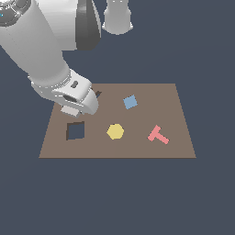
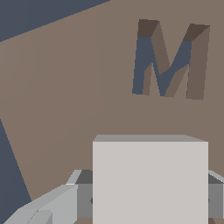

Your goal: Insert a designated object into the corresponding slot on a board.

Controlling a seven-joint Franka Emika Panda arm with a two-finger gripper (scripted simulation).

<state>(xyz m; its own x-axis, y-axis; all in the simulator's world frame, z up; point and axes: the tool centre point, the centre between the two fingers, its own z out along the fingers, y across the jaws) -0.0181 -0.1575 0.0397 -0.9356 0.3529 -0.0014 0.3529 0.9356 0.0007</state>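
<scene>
A brown board (image 1: 174,114) lies flat on the dark floor. Its dark navy square slot (image 1: 75,131) sits near the exterior view's left edge of the board. My gripper (image 1: 73,109) hovers just behind that slot, shut on the pale grey-beige square block (image 1: 69,110), of which only a sliver shows under the hand. In the wrist view the block (image 2: 150,181) fills the lower middle, with grey fingers (image 2: 83,199) pressed against its two sides. The board (image 2: 78,109) lies below it, and the square slot is out of that view.
On the board sit a small blue square (image 1: 130,102), a yellow hexagon (image 1: 115,131) and a pink T-shape (image 1: 158,135). A dark M-shaped cut-out (image 2: 168,61) lies beyond the block, mostly hidden by my hand in the exterior view. The arm's white base (image 1: 117,18) stands behind the board.
</scene>
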